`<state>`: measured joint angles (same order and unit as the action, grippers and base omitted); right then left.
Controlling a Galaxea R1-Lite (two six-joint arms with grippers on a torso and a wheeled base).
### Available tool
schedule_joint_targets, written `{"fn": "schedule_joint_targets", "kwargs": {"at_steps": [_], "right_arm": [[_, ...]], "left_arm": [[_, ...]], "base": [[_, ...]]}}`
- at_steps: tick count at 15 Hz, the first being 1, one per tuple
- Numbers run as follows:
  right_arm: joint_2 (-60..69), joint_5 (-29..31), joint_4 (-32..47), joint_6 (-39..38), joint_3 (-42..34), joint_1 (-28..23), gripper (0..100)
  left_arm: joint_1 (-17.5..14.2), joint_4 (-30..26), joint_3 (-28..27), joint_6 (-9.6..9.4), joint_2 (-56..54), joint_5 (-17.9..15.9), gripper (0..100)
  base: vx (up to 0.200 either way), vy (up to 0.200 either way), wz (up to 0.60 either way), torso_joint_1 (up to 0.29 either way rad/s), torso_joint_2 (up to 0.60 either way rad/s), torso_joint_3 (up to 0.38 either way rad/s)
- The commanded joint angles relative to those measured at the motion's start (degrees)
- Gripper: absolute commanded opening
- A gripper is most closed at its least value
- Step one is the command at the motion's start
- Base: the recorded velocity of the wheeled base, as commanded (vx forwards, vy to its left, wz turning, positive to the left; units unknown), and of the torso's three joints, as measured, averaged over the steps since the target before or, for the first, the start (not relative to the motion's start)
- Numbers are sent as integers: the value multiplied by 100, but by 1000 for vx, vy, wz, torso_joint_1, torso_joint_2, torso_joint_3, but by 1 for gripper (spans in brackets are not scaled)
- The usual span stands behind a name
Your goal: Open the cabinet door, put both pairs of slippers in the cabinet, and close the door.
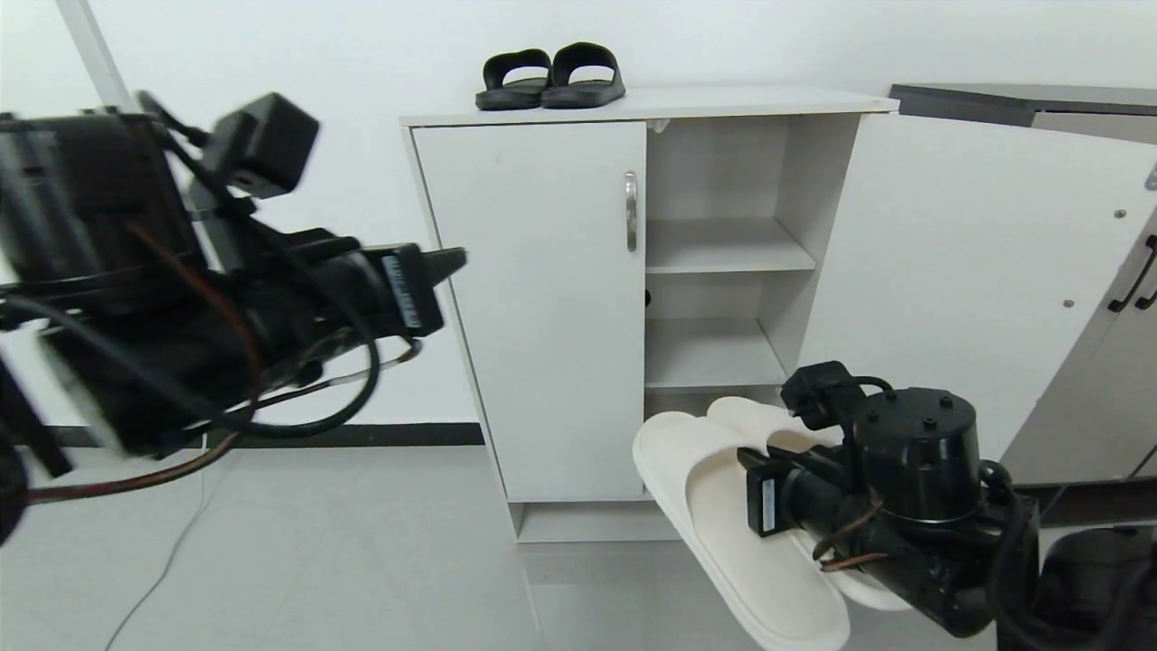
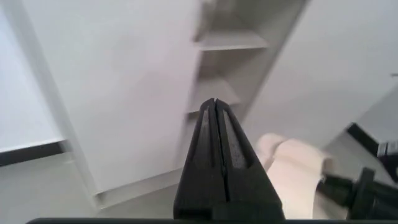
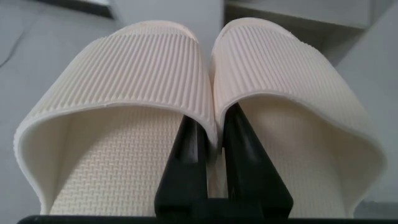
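Holding white slippers (image 1: 723,488) low before open cabinet (image 1: 542,316), right claw (image 3: 211,134) clamped on their inner edges | left claw (image 2: 215,109) together, empty | black slippers (image 1: 551,80) atop cabinet | risk: soles may catch shelf (image 1: 714,357), slip loose

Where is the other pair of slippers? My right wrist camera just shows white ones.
Observer: The black slippers sit on top of the cabinet, above its shut left door.
Operator: Is the cabinet open yet?
Observer: Yes, the right door is swung wide open.
Operator: Am I close to it?
Observer: The white slippers in the right gripper hang low, in front of the open bottom compartment.
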<state>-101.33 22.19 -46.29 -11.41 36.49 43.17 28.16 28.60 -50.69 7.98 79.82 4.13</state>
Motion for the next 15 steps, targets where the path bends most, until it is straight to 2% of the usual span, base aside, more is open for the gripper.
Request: {"fn": "schedule_joint_targets", "kwargs": {"at_steps": [1,2,3,4,5,6,7,8,9,10,11,12,14,15], "right_arm": [[-449,348,-3,-45,386,-151,0],[-493,462,-3,-45,456,-186,0],[-563,594,6,-45,535,-239,0],[-590,638,6,-45,561,-247,0],[-607,655,6,-45,570,-265,0],[-599,664,6,-45,570,-265,0],[-581,699,-3,-45,561,-256,0],[-581,699,-3,-45,553,-256,0],[-599,699,-3,-45,544,-256,0],[-616,699,-3,-45,544,-247,0],[-651,690,-3,-45,500,-239,0],[-651,690,-3,-45,491,-239,0],[-669,690,-3,-45,500,-212,0],[-669,690,-12,-45,473,-186,0]], "left_arm": [[-214,-742,1149,-526,-2146,1274,0],[-214,-830,1457,-667,-2577,1599,0],[-417,-935,1940,-684,-3245,2030,0],[-821,-1014,2142,-684,-3535,2065,0],[-1691,-1225,2529,-684,-4194,2074,0],[-1920,-1304,2722,-684,-4476,2092,0],[-2368,-1489,3109,-693,-5038,2092,0],[-2631,-1603,3311,-693,-5267,2092,0],[-3088,-1752,3750,-702,-5776,2056,0],[-3176,-1779,4005,-746,-6066,2013,0],[-3194,-1796,4410,-922,-6638,1819,0],[-3194,-1884,4629,-1018,-7033,1538,0],[-3194,-2359,4884,-1150,-7525,1169,0],[-3194,-2297,5069,-1141,-7517,1055,0]], "base": [[0,0,0,0,0,0],[0,0,0,0,0,0],[0,0,0,0,0,0],[0,0,0,0,0,0],[0,0,0,0,0,0],[0,0,0,0,0,0],[0,0,0,0,0,0],[0,0,0,0,0,0],[0,0,0,0,0,0],[0,0,0,0,0,0],[0,0,0,0,0,0],[0,0,0,0,0,0],[0,0,0,0,0,0],[0,0,0,0,0,0]]}}
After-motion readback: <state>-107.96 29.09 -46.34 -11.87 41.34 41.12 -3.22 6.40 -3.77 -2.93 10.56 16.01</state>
